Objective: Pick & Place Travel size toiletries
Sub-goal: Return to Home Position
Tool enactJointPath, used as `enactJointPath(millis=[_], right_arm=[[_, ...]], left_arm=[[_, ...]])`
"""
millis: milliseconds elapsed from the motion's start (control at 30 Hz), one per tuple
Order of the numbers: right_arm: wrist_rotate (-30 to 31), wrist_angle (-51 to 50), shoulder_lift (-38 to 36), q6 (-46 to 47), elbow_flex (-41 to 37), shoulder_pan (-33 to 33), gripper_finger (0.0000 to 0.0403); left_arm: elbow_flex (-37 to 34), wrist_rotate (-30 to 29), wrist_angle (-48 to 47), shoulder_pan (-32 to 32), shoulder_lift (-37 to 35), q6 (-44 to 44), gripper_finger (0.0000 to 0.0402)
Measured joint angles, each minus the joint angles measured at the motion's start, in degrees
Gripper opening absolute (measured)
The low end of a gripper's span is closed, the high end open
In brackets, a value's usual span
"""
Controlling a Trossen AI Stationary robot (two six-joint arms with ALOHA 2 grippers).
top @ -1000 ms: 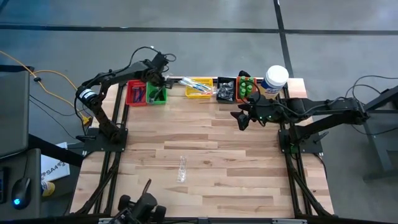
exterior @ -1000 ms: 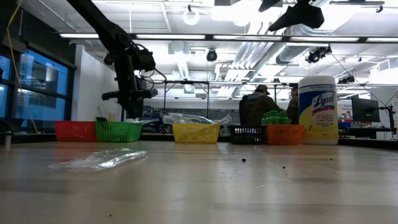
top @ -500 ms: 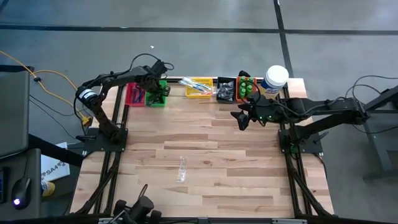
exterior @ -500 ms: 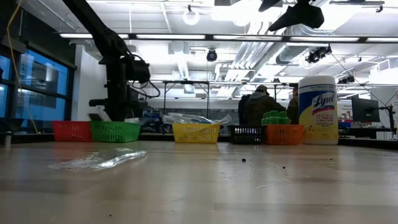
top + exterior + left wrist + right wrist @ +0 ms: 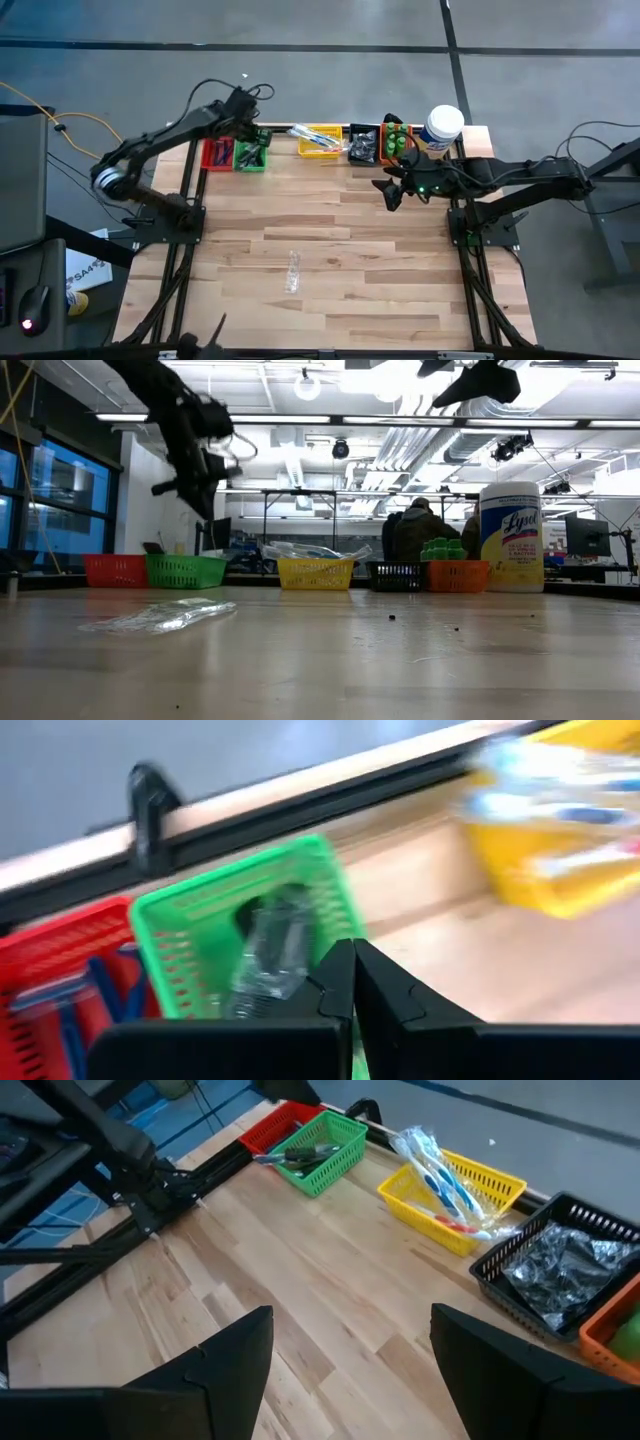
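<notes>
**Left pincer shut and empty over green bin; one clear packet out on the table**

Wooden table carries a row of five small mesh bins along its far edge. One white Lysol jar stands at the right end of that row, just beside the orange bin.

Left arm reaches from its base at the table's left side to the far-left corner. The left pincer has its fingers pressed together, gripping nothing. It hangs above the green bin, raised well clear of it in the low view.

Right arm lies across the right side of the table. The right pincer sits near the black bin and the orange bin. Its fingers are spread wide with nothing between them.

Bins left to right:
- Red bin holds blue razors.
- Green bin holds slim black combs, with clear wrap showing on top.
- Yellow bin holds clear-wrapped toothbrushes.
- Black bin holds crinkly clear-wrapped dark items; cannot tell what they are.
- Orange bin holds small green bottles.

A clear packet lies flat on the table's middle, toward the near side, well apart from bins and both pincers. Its contents are too small to tell.

Two people stand in the room behind the bins in the low view.
</notes>
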Motion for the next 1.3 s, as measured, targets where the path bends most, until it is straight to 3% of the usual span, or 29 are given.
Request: enactJointPath(millis=[200, 467, 700, 767, 933, 1133, 1300], right_arm=[[0.7, 5.3, -1.6, -1.9, -4.2, 0.4, 0.0258], [-5.4, 29.1, -8.9, 1.1, -22.9, -0.4, 0.0258], [-10.3, 46.2, -17.5, 5.8, -37.0, -2.5, 0.0258], [-7.7, 49.4, -20.0, 6.3, -39.6, -2.7, 0.0258], [5.8, 50.1, -25.0, 6.2, -43.4, -2.8, 0.0258], [11.6, 51.0, -31.5, 4.2, -49.2, -2.0, 0.0258], [11.9, 55.2, -35.1, 7.0, -55.8, -0.7, 0.0258]], left_arm=[[-8.1, 0.2, 4.2, -7.2, -13.4, 1.0, 0.0000], [-23.3, 0.3, 11.0, -19.2, -35.4, -5.0, 0.0000], [-30.0, -0.7, 10.7, -26.9, -53.4, -8.8, 0.0000], [-30.8, -0.7, 10.4, -28.3, -57.5, -8.8, 0.0000], [-33.4, -3.2, 10.6, -30.9, -65.5, -6.3, 0.0000], [-40.1, -4.2, 10.7, -33.4, -75.0, -7.6, 0.0000], [-43.7, -4.7, 11.0, -35.2, -80.5, -8.5, 0.0000]])
